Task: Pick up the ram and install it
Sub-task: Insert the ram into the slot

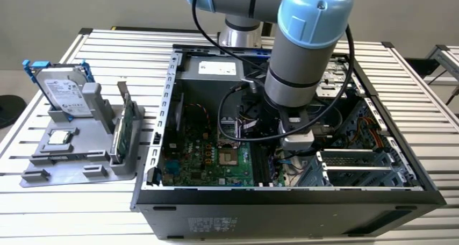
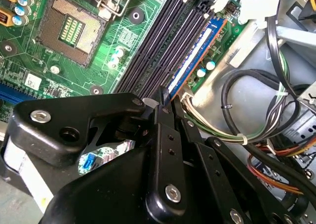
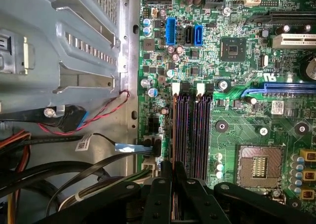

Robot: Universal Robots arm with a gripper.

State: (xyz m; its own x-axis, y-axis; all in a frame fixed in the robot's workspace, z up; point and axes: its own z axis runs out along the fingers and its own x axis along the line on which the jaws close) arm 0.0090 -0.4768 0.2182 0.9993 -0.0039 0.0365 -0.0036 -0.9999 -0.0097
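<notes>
Jaws pinched narrow on the slim blue-black ram stick [image 2: 193, 58], apparently gripping its top edge. Stick stands in the outermost motherboard slot [image 3: 175, 135], tight beside the cable bundle [image 2: 237, 110]; neighbouring dark slots [image 2: 153, 51] open.

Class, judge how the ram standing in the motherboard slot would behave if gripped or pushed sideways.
The ram is a thin board standing on edge, so probably stiff lengthwise but liable to crack if pushed sideways. Its slimness suggests little weight. The gripper pinches one end, so it might pivot.
</notes>
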